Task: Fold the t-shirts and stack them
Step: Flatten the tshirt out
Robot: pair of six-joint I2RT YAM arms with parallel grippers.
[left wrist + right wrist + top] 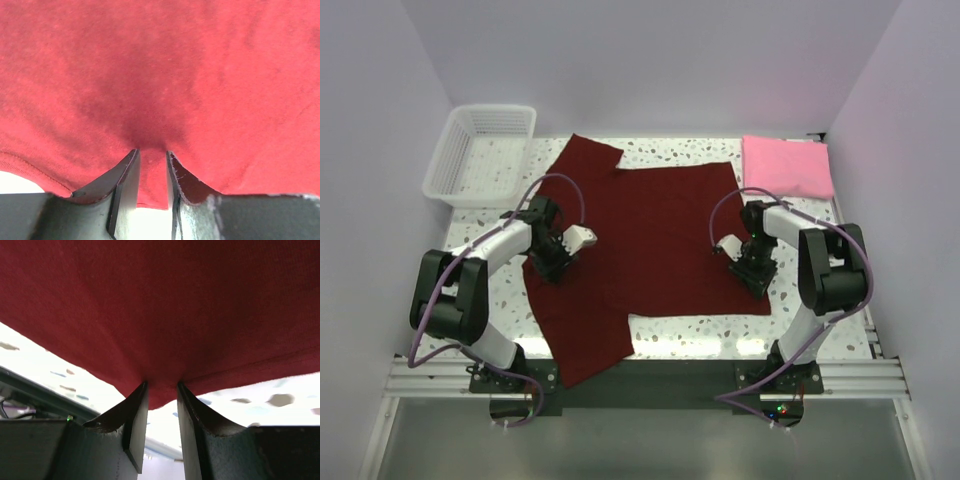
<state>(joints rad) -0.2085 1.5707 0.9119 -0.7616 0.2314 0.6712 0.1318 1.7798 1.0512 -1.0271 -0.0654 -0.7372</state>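
Note:
The dark red t-shirt (655,235) lies spread flat across the table, its lower left part reaching over the near edge. The light pink t-shirt (787,165) sits folded at the back right. My left gripper (550,268) rests on the red shirt's left edge. In the left wrist view its jaws (152,152) stand narrowly apart, tips pressed into the red cloth (160,75), whose hem shows through the gap. My right gripper (757,278) rests on the shirt's right edge. Its jaws (162,385) are also narrowly apart, tips against the cloth (165,305) by its edge.
A white mesh basket (495,108) stands at the back left corner. Bare speckled tabletop (695,325) shows in front of the red shirt, between the two arm bases. White walls close in on the table's left, back and right sides.

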